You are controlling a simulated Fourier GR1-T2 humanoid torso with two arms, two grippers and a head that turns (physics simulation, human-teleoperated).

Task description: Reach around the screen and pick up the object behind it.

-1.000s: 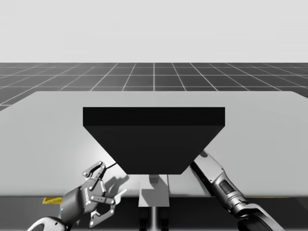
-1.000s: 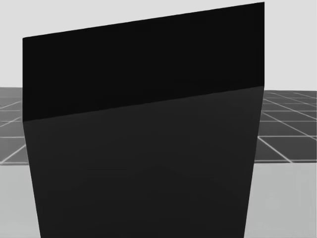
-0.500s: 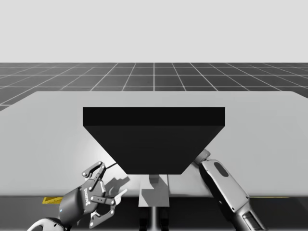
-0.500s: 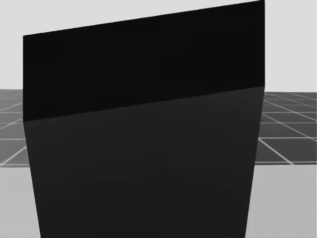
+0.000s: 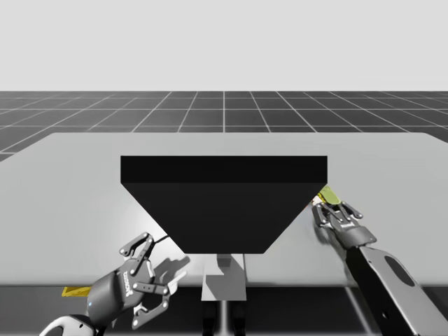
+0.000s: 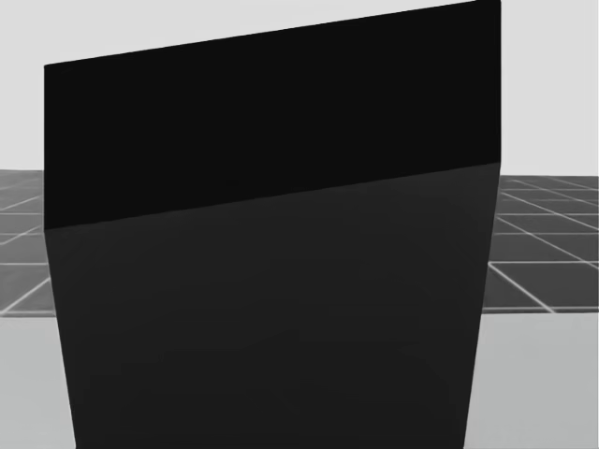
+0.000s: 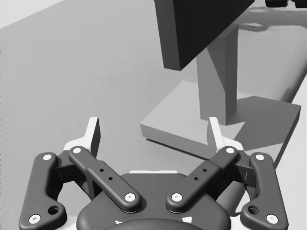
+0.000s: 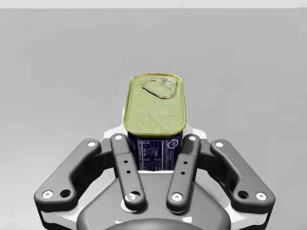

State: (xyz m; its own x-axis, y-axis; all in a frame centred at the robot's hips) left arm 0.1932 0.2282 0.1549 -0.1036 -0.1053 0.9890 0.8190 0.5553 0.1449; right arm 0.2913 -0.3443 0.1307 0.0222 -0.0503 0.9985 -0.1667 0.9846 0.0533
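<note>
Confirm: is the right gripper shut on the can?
Shut: right gripper, both fingers pressing opposite sides of the blue can.

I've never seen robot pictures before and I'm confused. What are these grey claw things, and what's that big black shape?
These are a computer-drawn robot's camera pictures. One camera looks down on the grey table, one sits on the head, one on each hand. The black shape is a screen on a stand. The left claw is open, holding nothing. The right claw, beside the screen's edge, squeezes a small box-shaped can with a yellow-green top.
</note>
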